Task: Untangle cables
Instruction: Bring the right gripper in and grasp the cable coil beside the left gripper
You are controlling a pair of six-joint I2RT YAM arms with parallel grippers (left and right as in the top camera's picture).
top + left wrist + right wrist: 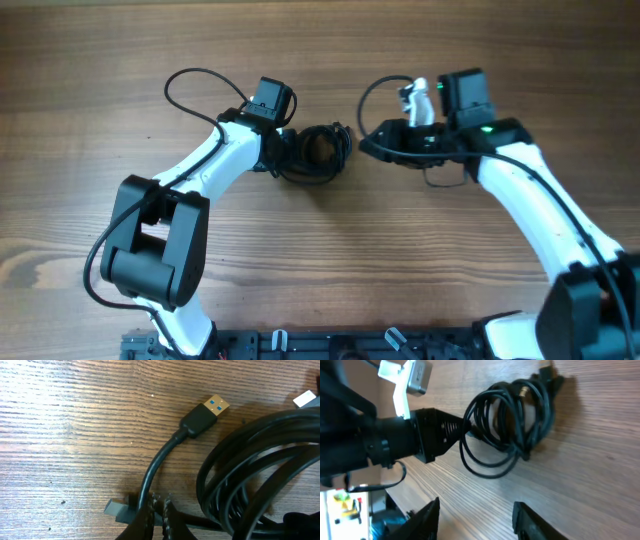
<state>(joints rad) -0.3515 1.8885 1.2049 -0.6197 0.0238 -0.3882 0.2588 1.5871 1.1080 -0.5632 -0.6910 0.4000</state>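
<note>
The cables (320, 150) lie as one black coiled bundle on the wooden table between my two grippers. In the left wrist view the coil (250, 460) fills the right side. One cord curves out of it to a USB plug (210, 410) with a blue insert. My left gripper (161, 505) is at the coil's left edge (288, 152), its jaws together with only a slit between them; that cord runs down the outside of the left finger. A grey connector (116, 507) lies behind the fingers. My right gripper (477, 520) stands open over bare wood, right of the coil (515, 415) and apart from it (372, 145).
Thicker black wires loop off the left arm (190, 85) and the right arm (385, 90). A white plug end (305, 399) shows at the coil's far edge. A black rail (300, 345) runs along the table's front edge.
</note>
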